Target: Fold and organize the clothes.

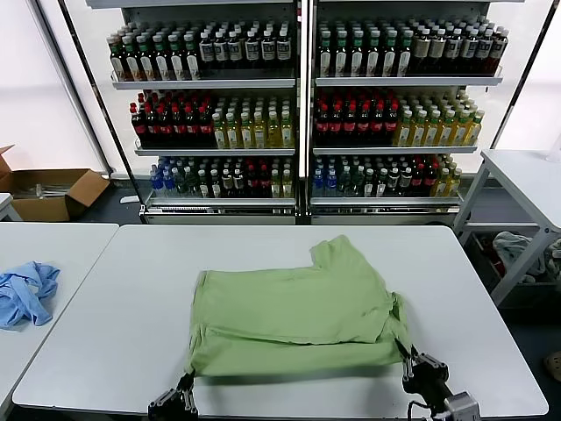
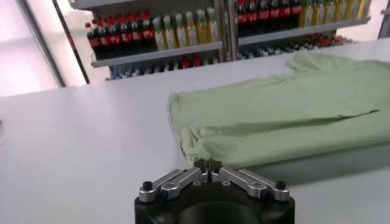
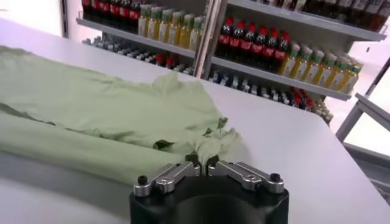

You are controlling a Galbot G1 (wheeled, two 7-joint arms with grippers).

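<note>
The light green polo shirt (image 1: 298,307) lies partly folded across the middle of the white table (image 1: 123,298), one sleeve pointing toward the far side. Its near edge is raised a little and casts a shadow on the tabletop. My left gripper (image 1: 187,383) is at the shirt's near left corner, shut on the fabric. In the left wrist view the shirt (image 2: 286,115) runs down into the left gripper (image 2: 207,165). My right gripper (image 1: 406,355) is shut on the near right corner. The right wrist view shows bunched cloth of the shirt (image 3: 109,109) pinched in the right gripper (image 3: 201,161).
A light blue garment (image 1: 24,294) lies crumpled on the neighbouring table at the left. Shelves of bottled drinks (image 1: 298,114) stand behind the table. An open cardboard box (image 1: 53,193) sits on the floor at the back left, and another table (image 1: 526,175) stands at the right.
</note>
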